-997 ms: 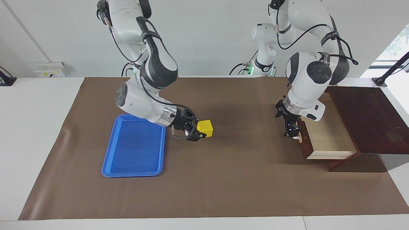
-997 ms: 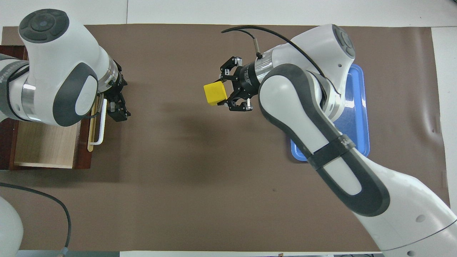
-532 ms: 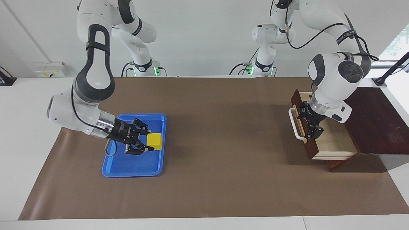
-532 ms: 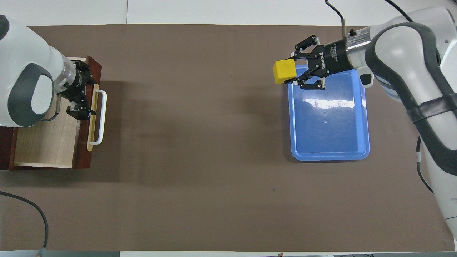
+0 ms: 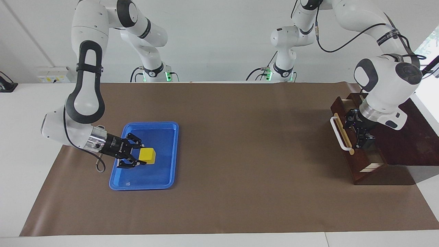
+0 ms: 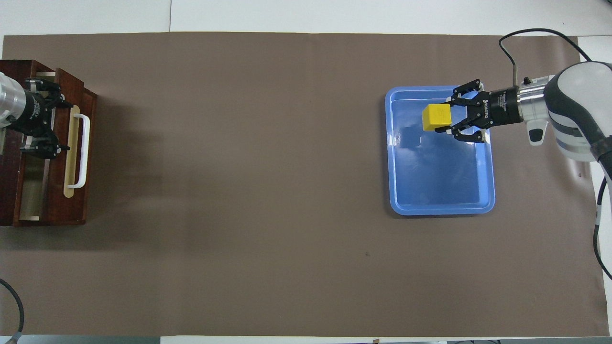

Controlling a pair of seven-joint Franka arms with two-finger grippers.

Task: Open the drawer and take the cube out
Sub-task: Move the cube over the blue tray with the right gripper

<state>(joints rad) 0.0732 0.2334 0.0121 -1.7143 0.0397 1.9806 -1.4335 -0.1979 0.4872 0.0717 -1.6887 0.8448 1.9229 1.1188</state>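
The yellow cube (image 5: 148, 156) (image 6: 436, 117) is held above the blue tray (image 5: 147, 175) (image 6: 440, 184), at the part nearer to the robots. My right gripper (image 5: 140, 156) (image 6: 448, 116) slants down over the tray, its fingers closed on the cube's two sides. The drawer (image 5: 344, 139) (image 6: 89, 143), with its white handle (image 5: 339, 133) (image 6: 82, 148), is pushed almost fully into the dark wooden box (image 5: 408, 137). Only a narrow strip of its pale interior shows. My left gripper (image 5: 360, 140) (image 6: 60, 125) is open, just outside the drawer front.
A brown mat (image 5: 247, 137) covers the table between the tray and the box. The box stands at the left arm's end of the table, the tray toward the right arm's end.
My right gripper carried the cube from mid-table to the tray and lowered it. My left gripper pushed the drawer front from outside, and the drawer slid nearly shut.
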